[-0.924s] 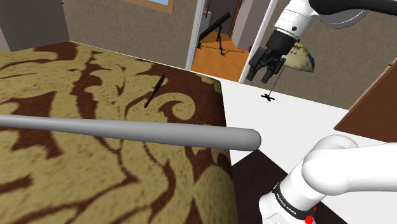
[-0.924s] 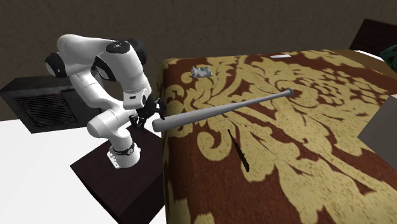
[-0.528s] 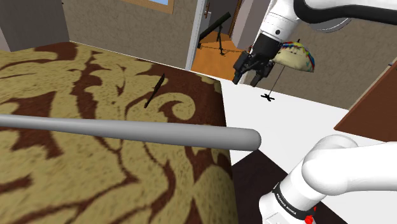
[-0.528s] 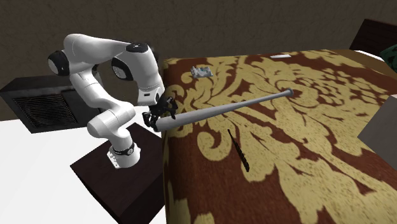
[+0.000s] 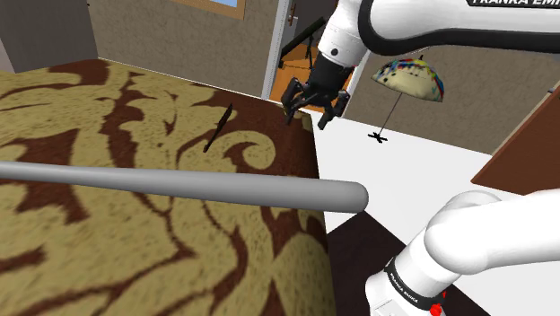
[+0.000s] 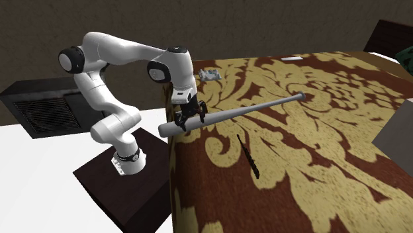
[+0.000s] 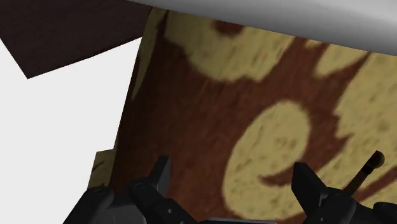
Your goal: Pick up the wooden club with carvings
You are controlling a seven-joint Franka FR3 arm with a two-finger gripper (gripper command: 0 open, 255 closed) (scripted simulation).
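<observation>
Jaws apart over bed (image 5: 269, 154) corner, near slim dark club (image 5: 218, 128)

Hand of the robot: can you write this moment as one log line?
hand: open, empty | where: above bed edge | dark club: lying on bed, untouched | grey bat: on bed

The grey bat (image 5: 179, 184) is cut off at the shoulder view's 9 o'clock edge, so its thin end is not seen there. In the wrist view only a strip of it is shown along the picture's edge.

The slim dark club (image 5: 218, 128) is too small for carvings or material to be made out. In the wrist view all but its knobbed end is covered by a finger (image 7: 312, 184) of the hand (image 7: 232, 172).

A small grey item (image 6: 209, 74), at 1 o'clock from the hand in the second exterior view, cannot be identified.
</observation>
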